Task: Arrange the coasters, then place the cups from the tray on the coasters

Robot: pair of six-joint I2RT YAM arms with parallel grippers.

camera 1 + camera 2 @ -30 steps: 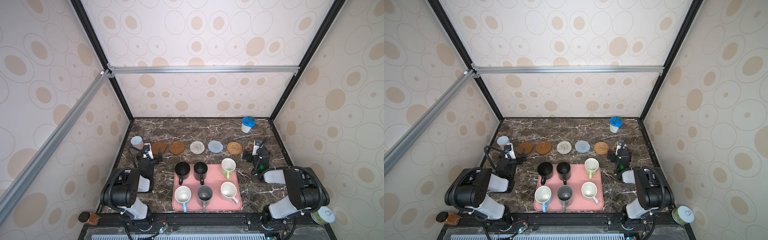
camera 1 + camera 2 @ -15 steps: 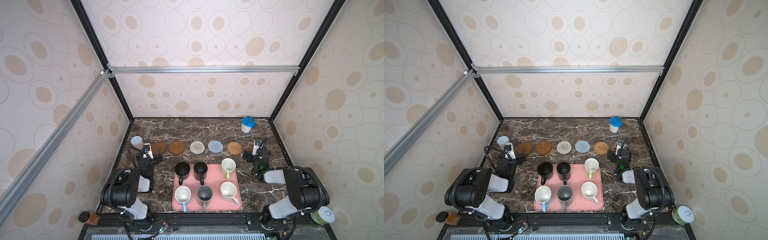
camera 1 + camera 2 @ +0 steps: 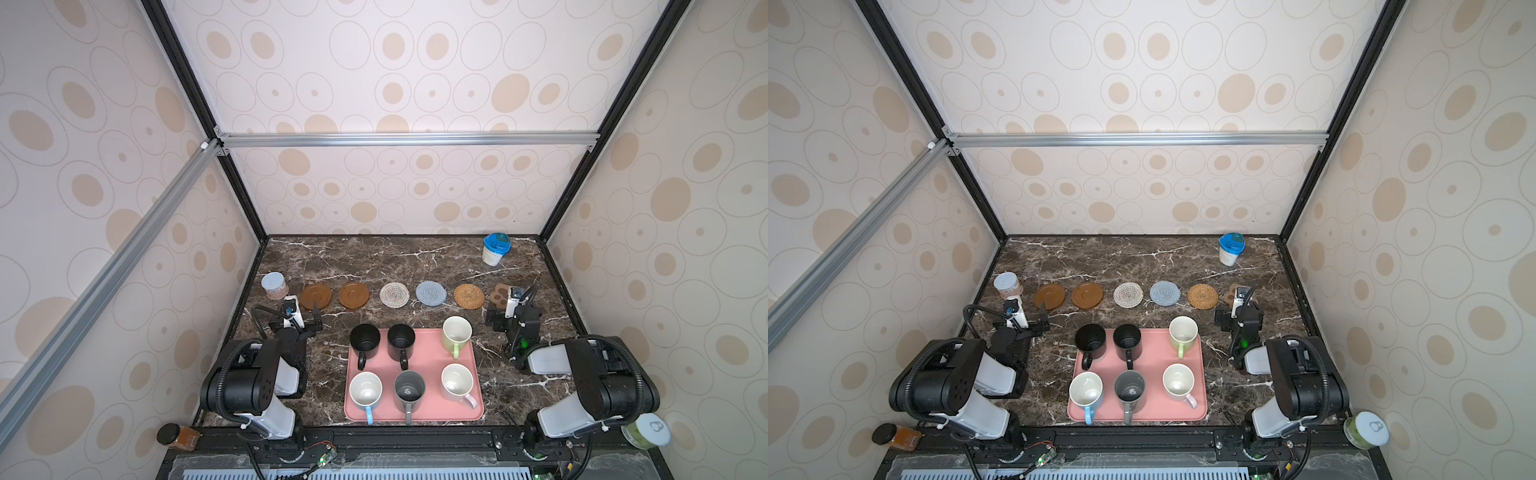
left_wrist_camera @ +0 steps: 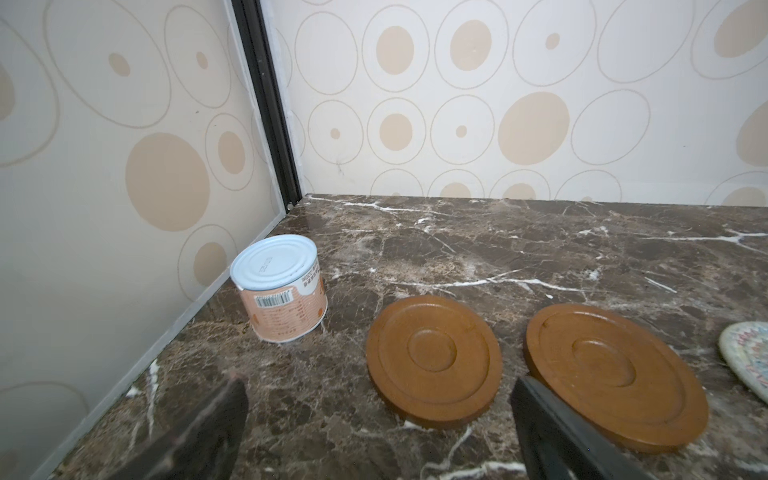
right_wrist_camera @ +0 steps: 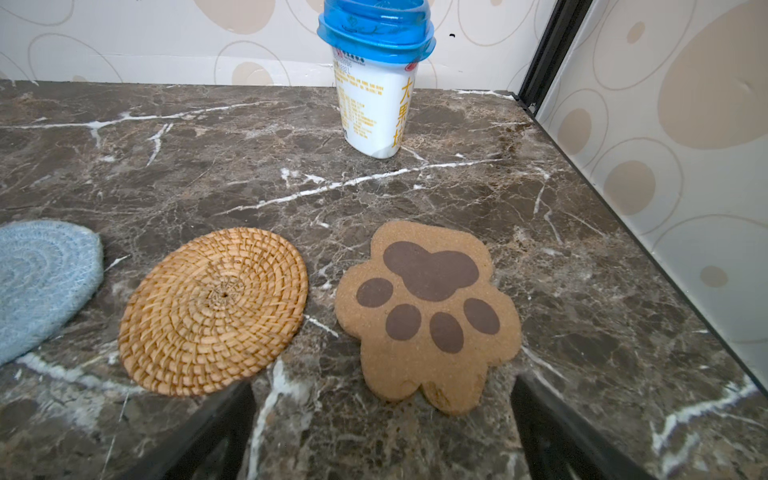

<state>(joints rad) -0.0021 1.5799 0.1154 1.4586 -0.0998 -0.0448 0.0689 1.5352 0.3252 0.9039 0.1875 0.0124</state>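
Marble table [image 3: 374, 257] has six coasters [image 3: 394, 294] in a row. Cups [image 3: 365, 340] sit on the tray [image 3: 430, 359]. Left claw [image 4: 379, 397] and right claw [image 5: 382, 399] are released, empty.

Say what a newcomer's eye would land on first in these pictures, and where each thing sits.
The pink tray at the front centre of the dark marble table stands out first, carrying six mugs in two rows. Behind it runs a line of six coasters, ending at the right with a paw-shaped coaster. A blue-lidded white tub stands alone near the far right corner.
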